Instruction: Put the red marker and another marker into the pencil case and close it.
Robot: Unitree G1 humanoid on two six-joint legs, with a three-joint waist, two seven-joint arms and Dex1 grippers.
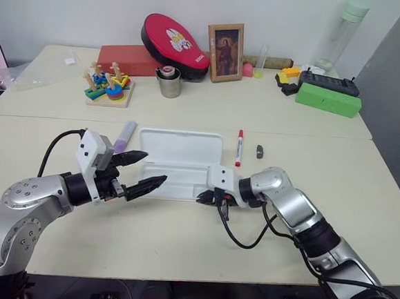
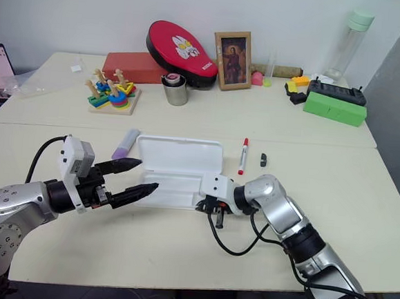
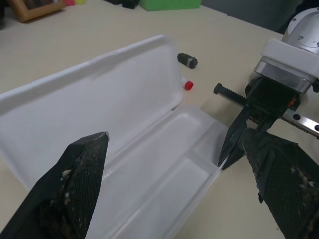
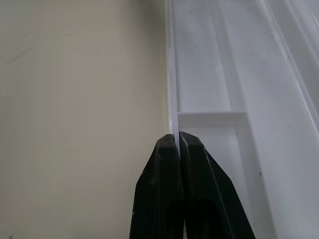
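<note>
Two black fingers of the right claw point(image 4: 178, 142) are pressed together on the thin front wall of the pencil case point(image 1: 178, 163), at the corner of its tray nearest the right arm. The right wrist view shows this clearly: the white edge stands between the two tips, with a small end compartment of the tray just beside them. The head views show the same claw point(image 1: 206, 197) only as a dark shape at that corner, so the pinch itself is not readable there.

The left claw point(image 1: 140, 171) has its fingers wide apart and holds nothing; it hovers at the other end of the case, over the front part of the tray. In the left wrist view the two fingers frame the open case, and the right claw point(image 3: 238, 142) appears past them at the tray corner.

The case lies open on the near tabletop point(image 1: 54, 235), lid flat behind the tray, both halves empty. The red marker point(image 1: 240, 147) lies on the tabletop just beside the right end of the lid. The purple marker point(image 1: 125, 136) lies close to the left end of the lid. A small dark grey clip point(image 1: 259, 151) lies near the red marker, on its far side from the case.
</note>
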